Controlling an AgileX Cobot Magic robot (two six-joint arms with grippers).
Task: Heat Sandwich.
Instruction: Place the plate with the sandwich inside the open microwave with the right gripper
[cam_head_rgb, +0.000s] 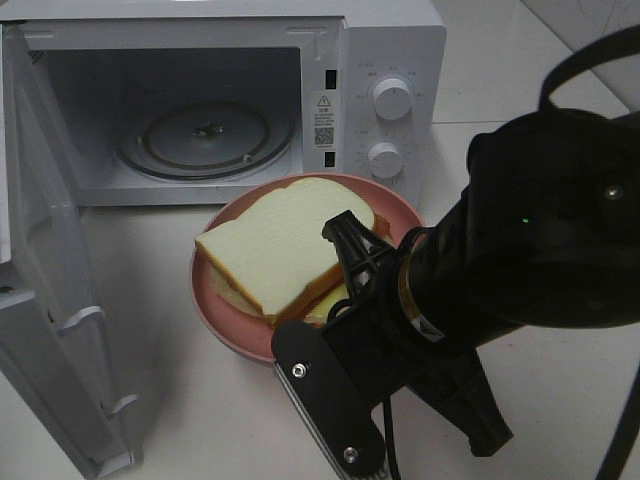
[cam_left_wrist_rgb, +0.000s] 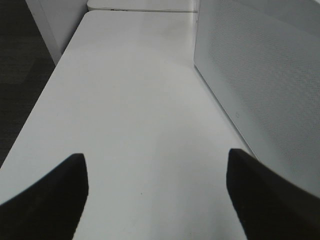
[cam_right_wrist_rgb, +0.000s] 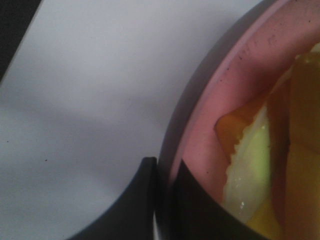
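The sandwich (cam_head_rgb: 285, 245), pale white bread with yellowish edges, lies on a round pink plate (cam_head_rgb: 225, 310) in front of the open microwave (cam_head_rgb: 390, 60). My right gripper (cam_head_rgb: 308, 345) reaches in from the right to the plate's near rim. In the right wrist view its fingers (cam_right_wrist_rgb: 192, 205) are shut on the pink rim (cam_right_wrist_rgb: 210, 100), with the yellow filling (cam_right_wrist_rgb: 250, 170) just inside. My left gripper (cam_left_wrist_rgb: 155, 200) is open over bare white table with nothing between its fingers. It is out of the high view.
The microwave door (cam_head_rgb: 50, 300) stands swung open at the left, and the glass turntable (cam_head_rgb: 205, 135) inside is bare. A white dotted panel (cam_left_wrist_rgb: 260, 90) rises close beside the left gripper. The right arm's black body (cam_head_rgb: 540, 230) covers the table's right side.
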